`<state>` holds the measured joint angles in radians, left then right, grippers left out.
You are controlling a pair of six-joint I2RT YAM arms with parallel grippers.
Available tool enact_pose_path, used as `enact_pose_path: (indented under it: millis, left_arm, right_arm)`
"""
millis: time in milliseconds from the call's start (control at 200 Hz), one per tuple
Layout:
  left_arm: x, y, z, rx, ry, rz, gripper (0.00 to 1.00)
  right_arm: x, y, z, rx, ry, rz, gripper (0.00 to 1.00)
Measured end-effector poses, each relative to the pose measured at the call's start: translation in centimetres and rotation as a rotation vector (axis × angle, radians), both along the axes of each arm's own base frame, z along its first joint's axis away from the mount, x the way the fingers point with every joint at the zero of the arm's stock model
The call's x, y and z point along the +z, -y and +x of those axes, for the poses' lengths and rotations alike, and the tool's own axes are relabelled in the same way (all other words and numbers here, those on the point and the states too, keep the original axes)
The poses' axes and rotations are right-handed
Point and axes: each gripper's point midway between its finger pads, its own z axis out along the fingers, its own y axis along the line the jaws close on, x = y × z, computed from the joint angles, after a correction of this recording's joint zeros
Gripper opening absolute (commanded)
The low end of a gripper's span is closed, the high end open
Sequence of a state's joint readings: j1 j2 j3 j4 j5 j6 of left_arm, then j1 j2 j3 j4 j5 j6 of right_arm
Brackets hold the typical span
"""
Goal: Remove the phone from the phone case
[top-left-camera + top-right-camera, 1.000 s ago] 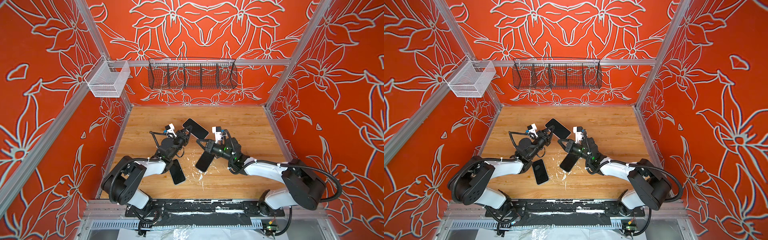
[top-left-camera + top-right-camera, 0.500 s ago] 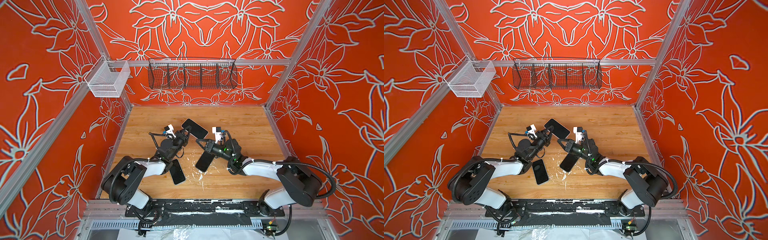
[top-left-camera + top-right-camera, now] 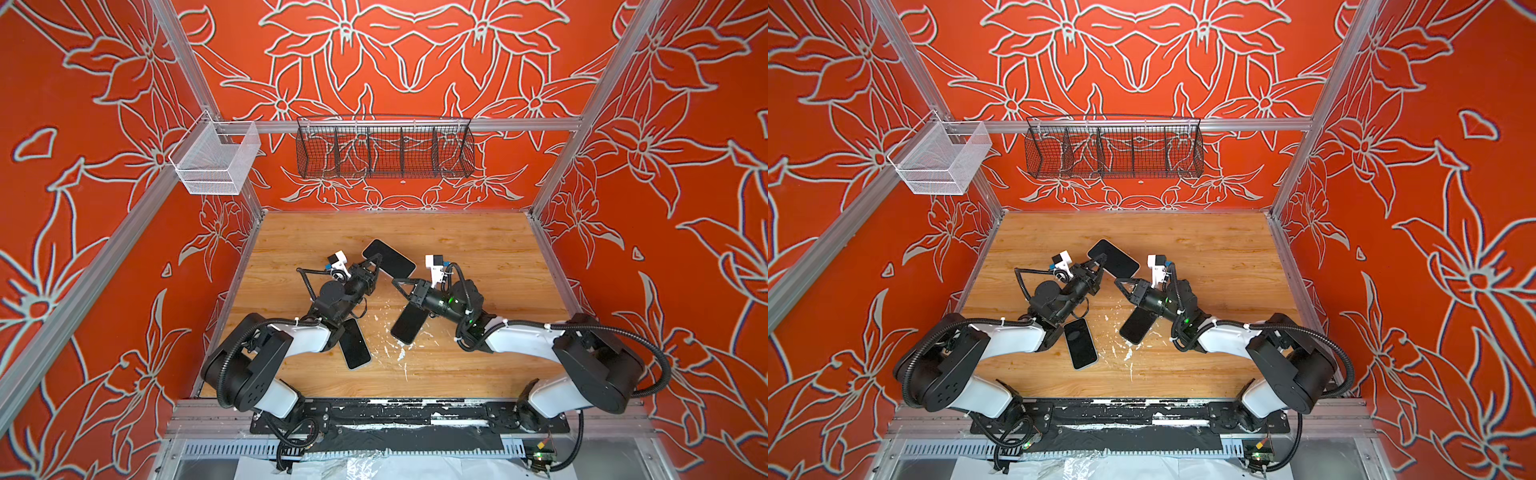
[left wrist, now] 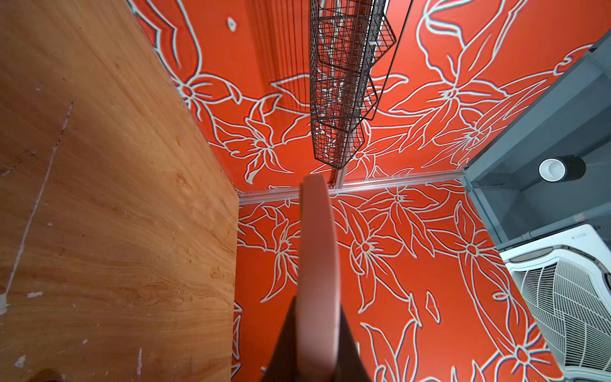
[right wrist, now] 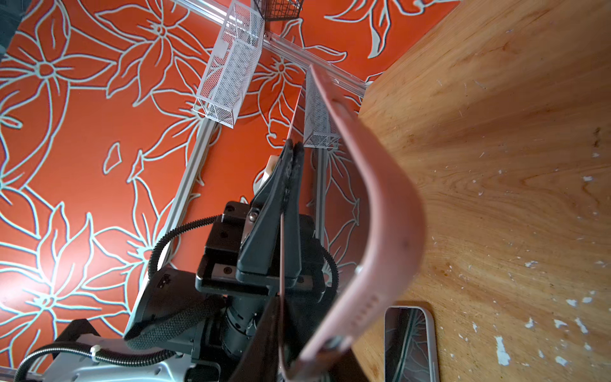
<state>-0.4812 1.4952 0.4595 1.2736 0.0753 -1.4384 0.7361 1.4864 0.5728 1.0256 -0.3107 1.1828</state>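
The left pincer point(image 3: 376, 262) is clenched on the edge of the phone point(image 3: 395, 262), holding it up toward twelve o'clock from the middle of the desk point(image 3: 478, 249). The pink phone case point(image 5: 380, 205) bows away from the phone along one side. The right pincer point(image 3: 397, 283), at four o'clock of the phone, grasps the case's corner. A second phone point(image 3: 356, 347) lies flat at seven o'clock and a third phone point(image 3: 409, 326) at five.
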Motion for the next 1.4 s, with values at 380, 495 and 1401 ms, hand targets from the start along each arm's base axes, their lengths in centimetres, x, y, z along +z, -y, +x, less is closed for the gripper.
enact_pose_path:
  millis: [380, 495, 1401]
  left_arm:
    - [-0.1, 0.0, -0.4, -0.007, -0.001, 0.006, 0.00]
    - [-0.2, 0.1, -0.3, -0.006, -0.002, 0.012, 0.00]
    - [0.6, 0.2, 0.0, -0.003, 0.024, 0.015, 0.00]
  right_arm:
    - [0.2, 0.7, 0.8, -0.046, 0.003, 0.010, 0.31]
    - [0.2, 0.6, 0.6, -0.039, 0.005, 0.011, 0.36]
    - [0.4, -0.7, -0.6, 0.001, 0.015, 0.023, 0.21]
